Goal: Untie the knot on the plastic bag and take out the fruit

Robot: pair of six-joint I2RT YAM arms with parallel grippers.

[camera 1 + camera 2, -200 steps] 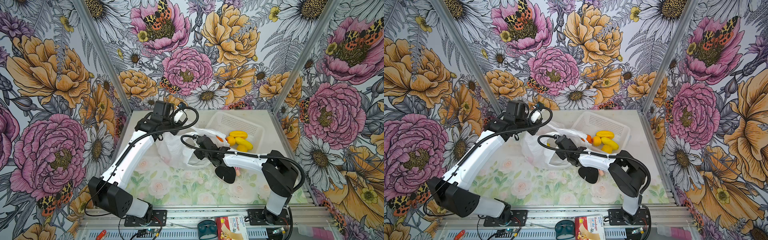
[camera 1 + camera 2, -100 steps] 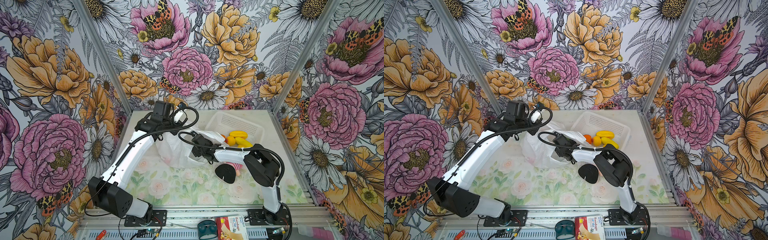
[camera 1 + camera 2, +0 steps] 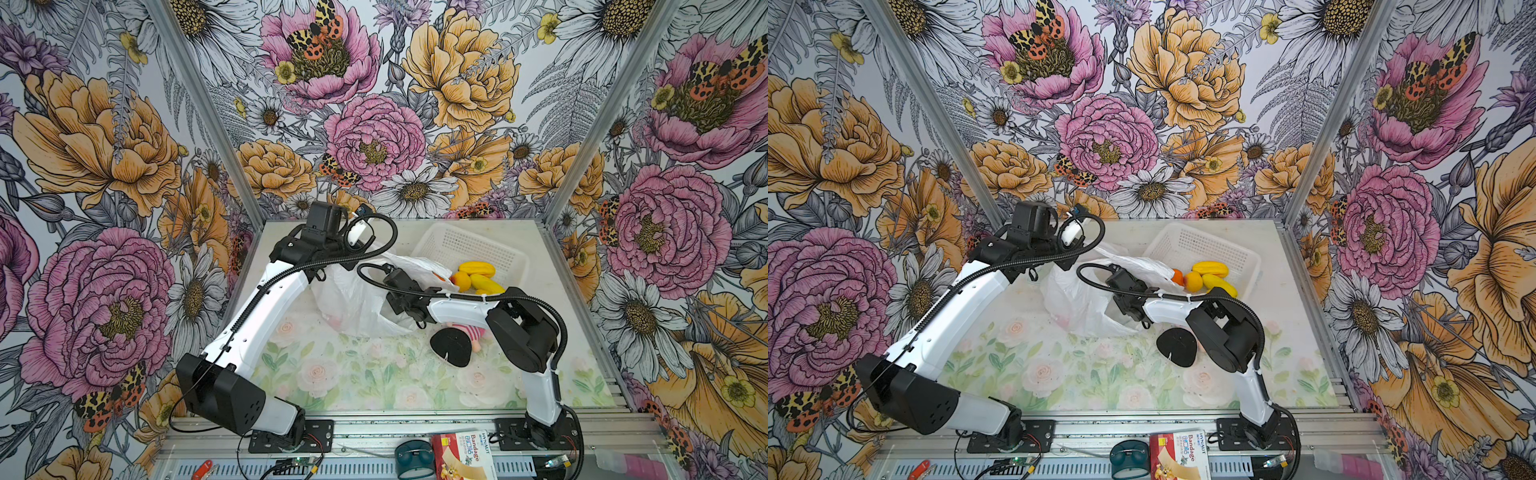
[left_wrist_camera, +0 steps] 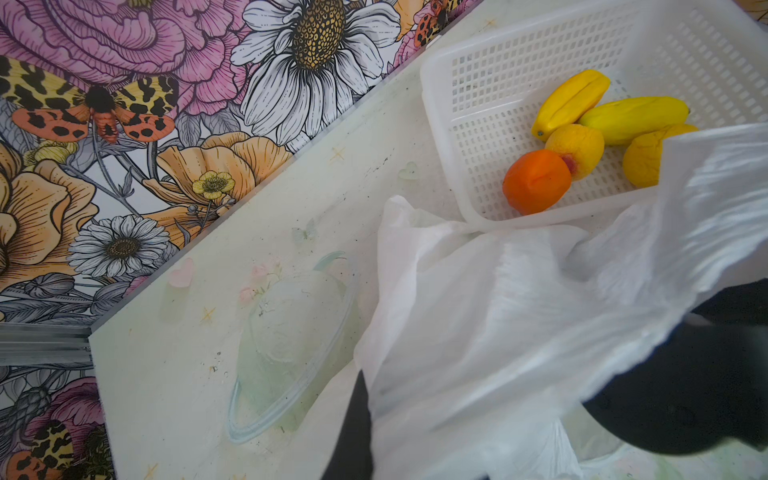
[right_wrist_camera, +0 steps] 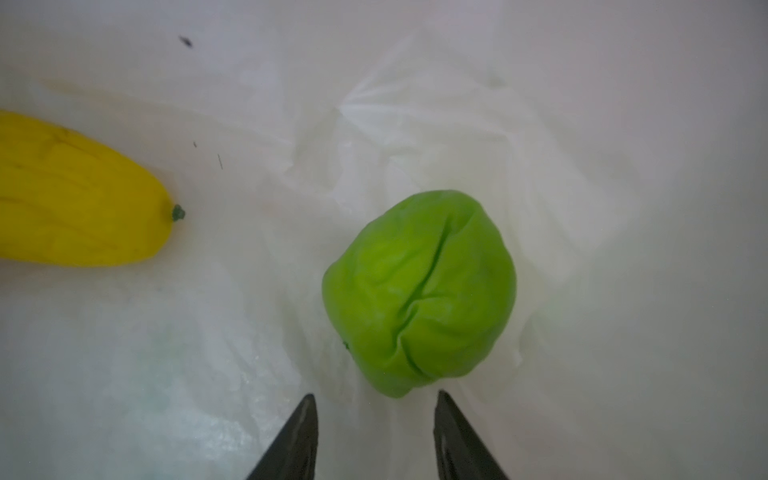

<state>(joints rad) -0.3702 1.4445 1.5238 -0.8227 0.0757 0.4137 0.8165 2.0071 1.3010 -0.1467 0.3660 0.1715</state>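
One doll (image 3: 451, 347) with black hair lies lowest on the table (image 3: 332, 374), right of the middle in both top views. Just above it comes the plastic bag (image 3: 357, 299), in the middle of the frame. It is white and crinkly, and its mouth is open toward the right.

The right gripper (image 5: 375, 415) is inside the bag. Its two tips stand apart and hold nothing. We see a green fruit (image 5: 419, 291) just past the tips, in the middle of the right wrist view. A yellow fruit (image 5: 79, 195) lies at the left edge, apart from the green one.

The left gripper (image 4: 351, 428) is pressed together and pinches the bag's edge, holding it up.

Farther back, at the upper right of the table, sits a white basket (image 3: 457, 245). We count five fruits (image 4: 575, 149) in it, four yellow and one orange. A flap of the bag covers part of one.
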